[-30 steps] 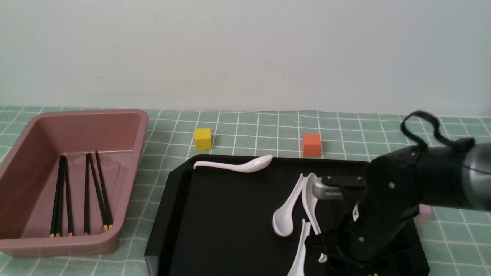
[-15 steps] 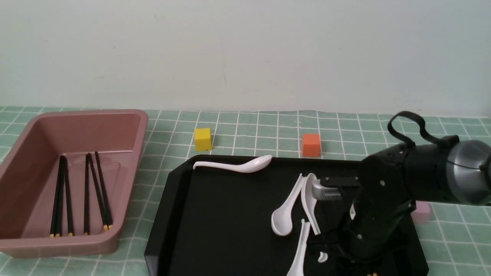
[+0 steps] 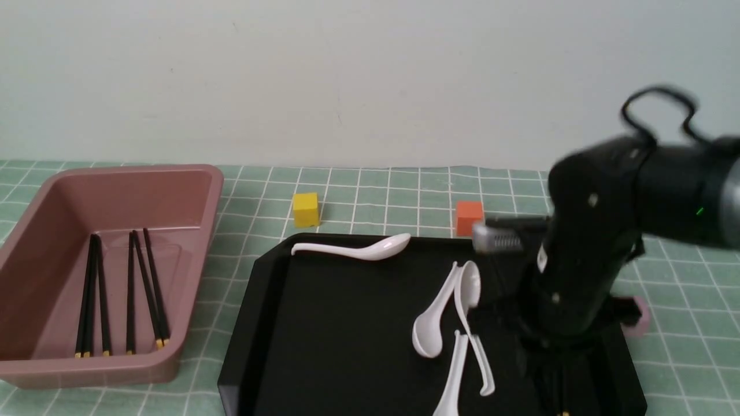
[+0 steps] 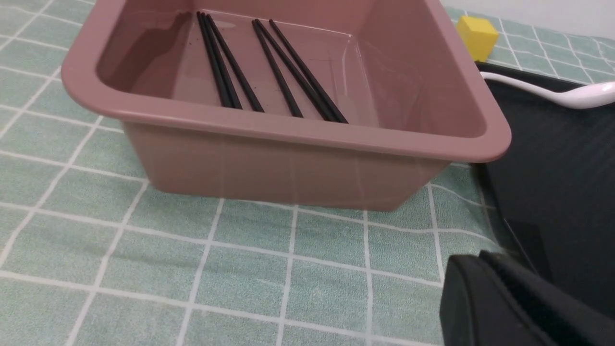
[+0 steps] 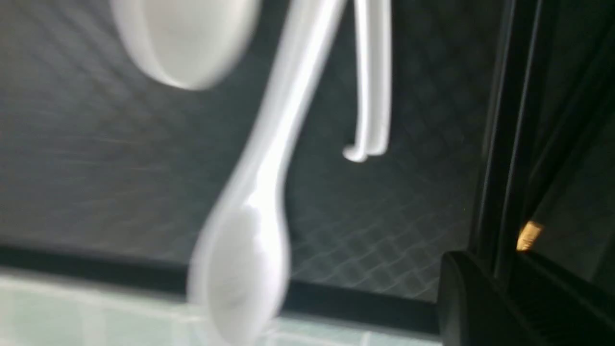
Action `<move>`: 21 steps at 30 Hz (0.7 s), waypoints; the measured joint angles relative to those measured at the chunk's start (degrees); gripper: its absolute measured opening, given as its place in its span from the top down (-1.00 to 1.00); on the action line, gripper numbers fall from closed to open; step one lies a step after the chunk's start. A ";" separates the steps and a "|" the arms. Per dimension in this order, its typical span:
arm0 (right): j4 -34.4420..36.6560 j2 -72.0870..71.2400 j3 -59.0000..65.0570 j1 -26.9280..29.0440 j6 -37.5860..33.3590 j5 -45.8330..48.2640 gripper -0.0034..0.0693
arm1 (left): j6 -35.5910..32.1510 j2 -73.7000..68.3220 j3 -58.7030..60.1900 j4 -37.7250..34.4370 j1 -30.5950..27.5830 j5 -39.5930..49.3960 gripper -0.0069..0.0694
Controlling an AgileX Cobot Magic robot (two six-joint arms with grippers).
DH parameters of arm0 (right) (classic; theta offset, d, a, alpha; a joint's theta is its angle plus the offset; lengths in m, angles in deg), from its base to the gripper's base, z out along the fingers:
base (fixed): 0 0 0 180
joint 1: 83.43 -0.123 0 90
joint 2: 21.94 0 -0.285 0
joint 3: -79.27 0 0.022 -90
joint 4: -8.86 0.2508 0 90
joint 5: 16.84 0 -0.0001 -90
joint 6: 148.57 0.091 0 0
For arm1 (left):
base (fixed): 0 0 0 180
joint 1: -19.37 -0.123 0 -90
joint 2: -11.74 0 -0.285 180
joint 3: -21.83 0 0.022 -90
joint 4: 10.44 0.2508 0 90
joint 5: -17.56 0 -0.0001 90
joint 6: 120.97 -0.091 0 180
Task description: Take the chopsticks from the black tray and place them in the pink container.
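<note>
Front view: the pink container (image 3: 191, 190) stands at the left on the green checked cloth (image 3: 370, 190). Several binned chopsticks (image 3: 130, 289) lie flat on its floor. Their long axes run near-to-far, roughly parallel to the bin's long walls, and their gold tips point toward the near end. The black tray (image 3: 324, 323) lies just right of the container. Four white spoons (image 3: 358, 248) rest on it.

The right gripper (image 3: 552, 370) hangs over the tray's right part, its arm blurred. In the right wrist view the jaws stand closed on the held chopsticks (image 5: 527, 235), and the gold tip of another chopstick shows sharp just beside the fingers (image 5: 473, 298) while the spoons are smeared. A gold tip (image 3: 561, 413) at the front view's lower edge points toward the tray's near side. The shaft is lost against the black, so its axis cannot be read.

Of the left gripper (image 4: 509, 302) only a dark part shows, but it is closed.

A yellow cube (image 3: 305, 209) and an orange cube (image 3: 467, 215) sit beyond the tray. A pale pink cube (image 3: 640, 323) peeks out at the tray's right.
</note>
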State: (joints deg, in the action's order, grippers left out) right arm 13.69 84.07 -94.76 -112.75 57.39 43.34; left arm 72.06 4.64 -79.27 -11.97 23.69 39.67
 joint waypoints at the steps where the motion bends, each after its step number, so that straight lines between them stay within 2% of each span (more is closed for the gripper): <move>1: 0.78 -1.19 -2.94 0.00 0.00 1.10 0.61 | 0.00 0.00 0.00 0.00 0.00 0.00 0.77; 5: 6.17 -2.12 -11.00 -1.00 -1.43 -1.81 0.61 | 0.00 0.00 0.00 0.00 0.00 0.00 0.77; 9: 16.59 0.54 -18.34 -5.39 -9.71 -14.48 0.61 | 0.00 0.00 0.00 0.00 0.00 0.00 0.77; 10: 17.23 1.07 -18.63 -6.02 -10.32 -15.26 0.61 | 0.00 0.00 0.00 0.00 0.00 0.00 0.77; 11: 22.64 3.59 -20.76 -8.43 -15.72 -21.65 0.61 | 0.00 0.00 0.00 0.00 0.00 0.00 0.77; 15: 37.09 11.31 -24.22 -15.90 -31.43 -36.85 0.61 | 0.00 0.00 0.00 0.00 0.00 0.00 0.77; 16: 38.65 11.76 -24.52 -16.24 -33.10 -38.25 0.61 | 0.00 0.00 0.00 0.00 0.00 0.00 0.77; 19: 52.36 19.57 -26.66 -21.77 -47.37 -48.60 0.61 | 0.00 0.00 0.00 0.00 0.00 0.00 0.77; 21: 57.26 21.84 -27.15 -23.38 -52.33 -52.22 0.61 | 0.00 0.00 0.00 0.00 0.00 0.00 0.77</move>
State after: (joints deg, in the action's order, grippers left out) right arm 70.94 105.91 -121.92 -136.13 5.06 -8.88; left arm 72.06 4.64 -79.27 -11.97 23.69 39.67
